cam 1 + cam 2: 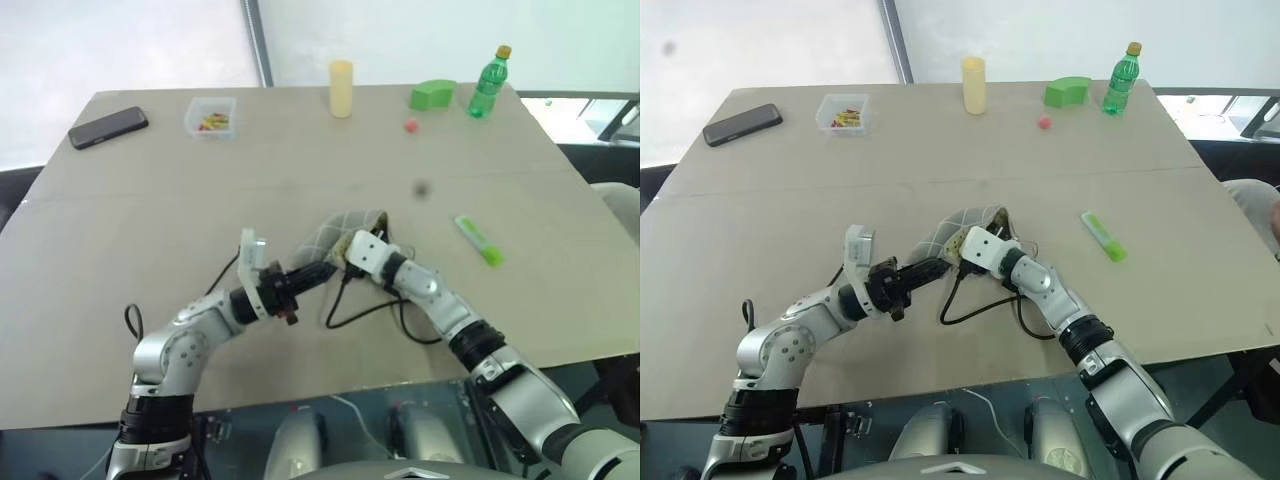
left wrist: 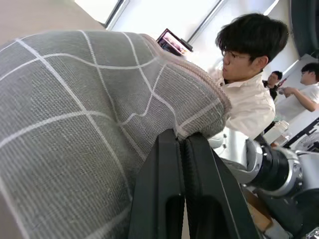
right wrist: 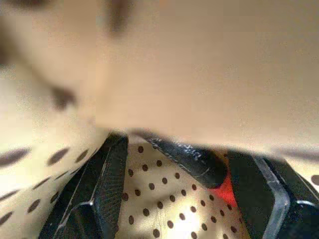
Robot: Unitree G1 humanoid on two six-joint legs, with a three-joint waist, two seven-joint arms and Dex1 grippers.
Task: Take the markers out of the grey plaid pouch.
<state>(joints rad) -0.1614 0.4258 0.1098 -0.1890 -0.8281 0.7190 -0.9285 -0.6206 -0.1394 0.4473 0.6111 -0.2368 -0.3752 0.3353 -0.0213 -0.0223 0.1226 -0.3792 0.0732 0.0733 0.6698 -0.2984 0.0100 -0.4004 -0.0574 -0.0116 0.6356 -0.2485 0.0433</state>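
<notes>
Soft grey plaid fabric pouch (image 1: 335, 232), limp, pinched by clenched left gripper (image 2: 183, 149); right gripper (image 3: 174, 172) spread inside around black-and-red marker (image 3: 197, 164); best taken mid-barrel.

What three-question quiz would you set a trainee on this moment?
1. True or false: the left tool is shut on the grey plaid pouch.
2. Where does the lime green marker lie? A: inside the pouch. B: on the table, to the robot's right of the pouch. C: beside the phone.
3. Fill in: the right tool, fingers apart, reaches inside the ____.
Key: 1 true; 2 B; 3 pouch.
</notes>
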